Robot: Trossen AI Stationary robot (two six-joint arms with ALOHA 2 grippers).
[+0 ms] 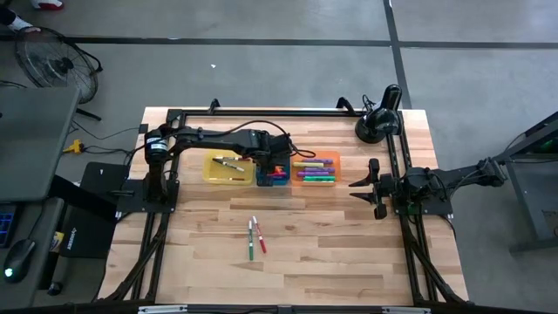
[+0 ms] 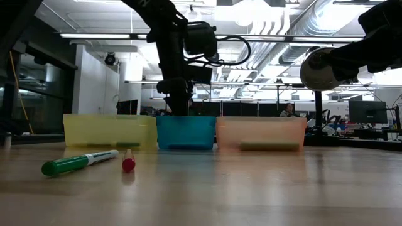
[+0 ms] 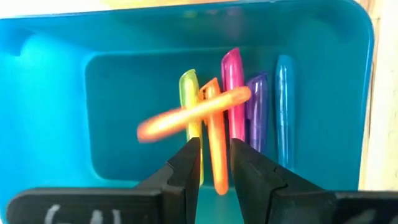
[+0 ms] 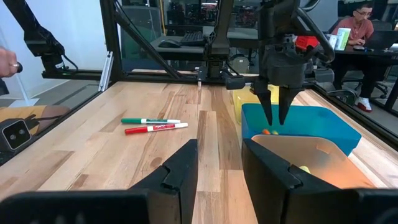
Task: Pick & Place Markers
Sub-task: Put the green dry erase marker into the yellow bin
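— Hovering over blue tray (image 3: 50, 74), left hand (image 3: 214, 163) open, gripping nothing; orange marker (image 3: 193, 114) dropping in, blurred.
— Sorting by tray, probably. Green marker (image 1: 250, 239), red marker (image 1: 258, 234) waiting on table (image 1: 349, 253).
— Right hand (image 1: 362, 185) parked open, table edge.

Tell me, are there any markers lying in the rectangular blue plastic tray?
Yes, several highlighter-style markers lie in the blue tray under the left gripper.

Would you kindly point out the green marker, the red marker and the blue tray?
green marker (image 2: 70, 164), low view, green barrel.
red marker (image 4: 155, 129), right wrist view, mid-barrel.
blue tray (image 2: 185, 133), low view, front wall.
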